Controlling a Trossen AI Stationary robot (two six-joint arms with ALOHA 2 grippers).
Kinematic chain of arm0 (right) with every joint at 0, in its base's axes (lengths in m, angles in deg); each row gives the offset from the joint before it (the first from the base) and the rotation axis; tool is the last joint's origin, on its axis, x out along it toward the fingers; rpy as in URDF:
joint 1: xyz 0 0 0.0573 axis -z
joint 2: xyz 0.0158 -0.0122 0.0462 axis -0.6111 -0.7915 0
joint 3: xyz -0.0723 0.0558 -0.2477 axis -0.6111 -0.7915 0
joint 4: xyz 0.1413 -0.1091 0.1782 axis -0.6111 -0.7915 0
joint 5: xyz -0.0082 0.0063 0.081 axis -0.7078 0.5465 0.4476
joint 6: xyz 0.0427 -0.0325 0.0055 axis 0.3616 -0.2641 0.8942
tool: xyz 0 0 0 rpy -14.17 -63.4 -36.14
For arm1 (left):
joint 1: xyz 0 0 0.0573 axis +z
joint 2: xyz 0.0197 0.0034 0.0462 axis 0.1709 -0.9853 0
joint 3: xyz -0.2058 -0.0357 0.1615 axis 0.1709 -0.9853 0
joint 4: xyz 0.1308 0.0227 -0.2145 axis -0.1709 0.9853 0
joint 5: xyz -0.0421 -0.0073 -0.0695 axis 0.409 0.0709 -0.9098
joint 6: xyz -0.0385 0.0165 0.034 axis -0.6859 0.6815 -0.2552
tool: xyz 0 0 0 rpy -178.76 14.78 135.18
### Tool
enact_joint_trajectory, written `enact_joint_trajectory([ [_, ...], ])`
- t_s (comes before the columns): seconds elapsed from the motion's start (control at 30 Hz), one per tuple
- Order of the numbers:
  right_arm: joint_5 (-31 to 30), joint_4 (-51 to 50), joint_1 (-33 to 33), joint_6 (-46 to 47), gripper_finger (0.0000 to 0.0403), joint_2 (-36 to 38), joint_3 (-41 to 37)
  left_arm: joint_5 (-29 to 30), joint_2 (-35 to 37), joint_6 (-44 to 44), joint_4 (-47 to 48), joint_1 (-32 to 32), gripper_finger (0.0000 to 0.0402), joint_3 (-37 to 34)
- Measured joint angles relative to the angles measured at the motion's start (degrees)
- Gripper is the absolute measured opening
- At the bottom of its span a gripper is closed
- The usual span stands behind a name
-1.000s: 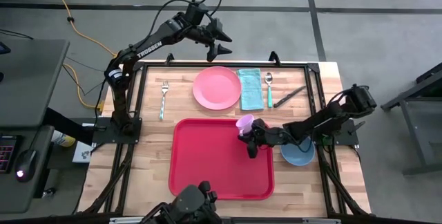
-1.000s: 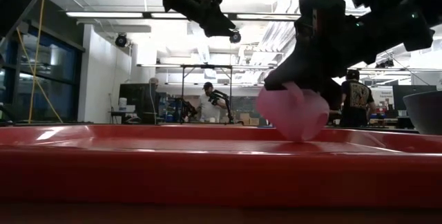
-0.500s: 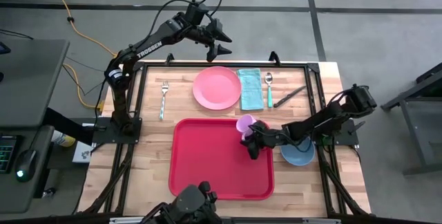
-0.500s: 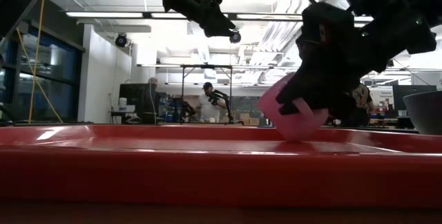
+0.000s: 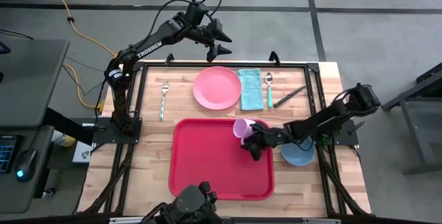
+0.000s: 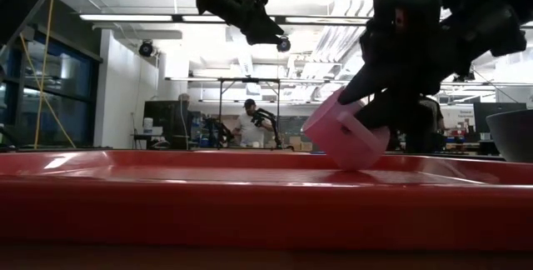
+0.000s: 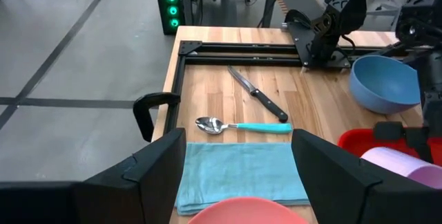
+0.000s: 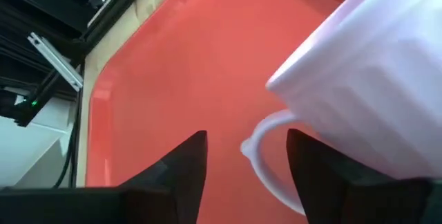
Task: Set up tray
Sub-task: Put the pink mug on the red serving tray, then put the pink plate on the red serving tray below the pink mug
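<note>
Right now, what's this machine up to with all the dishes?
It is laying out a meal tray. The right gripper has its fingers spread around the handle of a pink mug, which sits tilted on the red tray. The left gripper hangs open above the table's far edge, near the pink plate.

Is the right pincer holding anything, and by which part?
Nothing seems gripped: right pincer stands open around the handle of the pink cup, tilted on the tray.
</note>
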Motion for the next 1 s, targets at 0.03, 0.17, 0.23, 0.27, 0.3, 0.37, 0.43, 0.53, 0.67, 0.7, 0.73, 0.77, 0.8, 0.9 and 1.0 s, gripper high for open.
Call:
enact_joint_trajectory([
  [0.03, -0.2, -1.65, 0.0, -0.05, 0.0178, 1.19, 0.0, 0.01, 0.0, -0.01, 0.0, 0.0, 0.0296, 0.0],
  [0.17, -1.9, -10.01, 0.0, -1.01, 0.0172, 7.22, 0.0, 0.0, 0.0, -0.02, 0.03, 0.0, 0.0296, 0.0],
  [0.23, -2.64, -14.33, 0.0, -1.21, 0.0169, 10.35, 0.0, 0.02, 0.0, 0.04, 0.13, 0.0, 0.0296, 0.0],
  [0.27, -2.91, -16.34, 0.0, -1.21, 0.0168, 11.97, 0.0, 0.02, 0.0, 0.13, 0.34, 0.0, 0.0296, 0.0],
  [0.3, -3.38, -18.42, 0.0, -1.23, 0.0168, 13.61, 0.0, 0.01, 0.0, 0.22, 0.45, 0.0, 0.0296, 0.0],
  [0.37, -4.31, -21.73, 0.0, -1.23, 0.0168, 16.85, 0.0, 0.02, 0.0, 0.38, 0.49, 0.0, 0.0296, 0.0],
  [0.43, -5.45, -24.27, -0.01, -1.25, 0.017, 19.8, 0.0, 0.02, 0.0, 0.39, 0.48, 0.0, 0.0296, 0.0],
  [0.53, -7.29, -28.18, 0.0, -1.27, 0.0173, 23.86, 0.0, 0.02, 0.0, 0.42, 0.48, 0.0, 0.0296, 0.0],
  [0.67, -8.33, -31.87, 0.47, -2.02, 0.0172, 28.27, 0.01, 0.04, 0.0, 0.57, 0.49, 0.0, 0.0296, 0.0],
  [0.7, -8.34, -32.43, 0.77, -2.22, 0.0171, 29.08, 0.02, 0.04, 0.0, 0.59, 0.49, 0.0, 0.0296, 0.0],
  [0.73, -8.38, -32.73, 1.1, -2.58, 0.017, 29.72, 0.02, 0.04, 0.0, 0.59, 0.49, 0.0, 0.0296, 0.0],
  [0.77, -8.31, -32.71, 1.48, -3.07, 0.0169, 30.17, 0.02, 0.06, 0.0, 0.59, 0.48, 0.0, 0.0296, 0.0],
  [0.8, -8.07, -32.58, 1.83, -3.46, 0.0168, 30.53, 0.02, 0.09, 0.0, 0.59, 0.47, 0.0, 0.0296, 0.0],
  [0.9, -6.71, -32.55, 2.77, -4.48, 0.0168, 30.71, 0.04, 0.17, 0.0, 0.59, 0.46, 0.0, 0.0296, 0.0],
  [1.0, -6.18, -32.51, 3.44, -5.05, 0.017, 30.71, 0.04, 0.17, 0.0, 0.59, 0.47, 0.0, 0.0296, 0.0],
])
